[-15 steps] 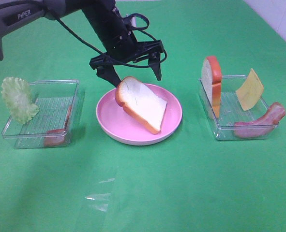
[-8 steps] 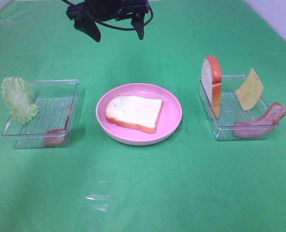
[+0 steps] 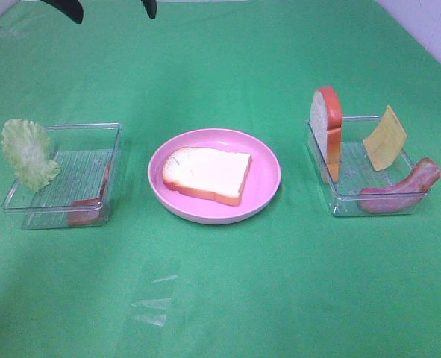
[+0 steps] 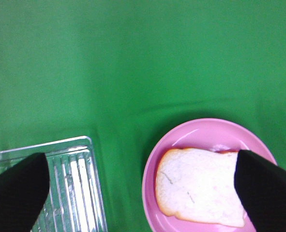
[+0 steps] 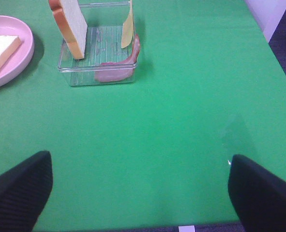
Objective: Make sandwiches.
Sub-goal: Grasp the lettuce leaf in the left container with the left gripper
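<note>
One white bread slice point(image 3: 205, 173) with an orange-brown crust lies flat on the pink plate point(image 3: 269, 179). My left gripper point(image 3: 110, 6) hangs open at the far edge of the exterior view, well behind the plate and apart from everything. In the left wrist view its dark fingers point(image 4: 17, 193) frame the bread slice point(image 4: 201, 186) and the plate point(image 4: 205, 130) below, with nothing between them. My right gripper point(image 5: 142, 193) is open and empty over bare green cloth, some way from the right tray point(image 5: 97, 72). That tray holds an upright bread slice point(image 3: 327, 127), a cheese square point(image 3: 385, 138) and bacon point(image 3: 399, 194).
The left clear tray point(image 3: 71, 175) holds a lettuce leaf point(image 3: 27, 153) leaning on its outer wall and a bacon strip point(image 3: 86, 211) at its front. A green cloth covers the whole table. A white wall shows at the far right corner.
The left gripper let go of the bread slice, which dropped from tilted to flat on the plate. The gripper then rose and drew back to the far left edge.
</note>
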Robot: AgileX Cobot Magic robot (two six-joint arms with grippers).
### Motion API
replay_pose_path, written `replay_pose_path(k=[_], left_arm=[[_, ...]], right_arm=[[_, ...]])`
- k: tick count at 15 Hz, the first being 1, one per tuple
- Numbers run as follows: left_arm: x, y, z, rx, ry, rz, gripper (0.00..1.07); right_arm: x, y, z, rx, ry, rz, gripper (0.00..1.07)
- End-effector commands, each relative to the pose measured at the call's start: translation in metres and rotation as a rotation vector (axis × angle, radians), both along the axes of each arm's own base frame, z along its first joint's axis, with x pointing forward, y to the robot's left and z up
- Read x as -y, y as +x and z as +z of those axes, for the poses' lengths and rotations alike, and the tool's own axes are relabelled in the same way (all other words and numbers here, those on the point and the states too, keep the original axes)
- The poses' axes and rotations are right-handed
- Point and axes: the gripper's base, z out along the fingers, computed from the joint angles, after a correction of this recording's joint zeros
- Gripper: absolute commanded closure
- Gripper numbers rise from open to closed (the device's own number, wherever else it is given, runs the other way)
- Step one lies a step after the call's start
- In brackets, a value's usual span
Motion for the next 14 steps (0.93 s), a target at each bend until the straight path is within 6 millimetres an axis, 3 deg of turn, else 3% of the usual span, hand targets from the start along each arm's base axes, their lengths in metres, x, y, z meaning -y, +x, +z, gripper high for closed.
replay_pose_path(k=[1,5,10,13,14], left_arm=[[-0.024,-0.020,-0.004,-0.141,0.044,0.033,0.11],[-0.036,-0.033,-0.010,-0.188,0.090,0.042,0.11],[-0.051,-0.032,-0.018,-0.199,0.161,0.058,0.11],[-0.078,-0.026,-0.018,-0.224,0.086,0.108,0.11],[-0.100,-0.022,-0.018,-0.227,0.078,0.148,0.11]], right_arm=[[0.000,-0.002,-0.001,0.019,-0.003,-0.001,0.11],[0.000,-0.002,-0.001,0.019,-0.002,0.000,0.11],[0.000,-0.002,-0.001,0.019,-0.002,0.000,0.11],[0.000,-0.002,-0.001,0.019,-0.002,0.000,0.11],[0.000,-0.002,-0.001,0.019,-0.002,0.000,0.11]])
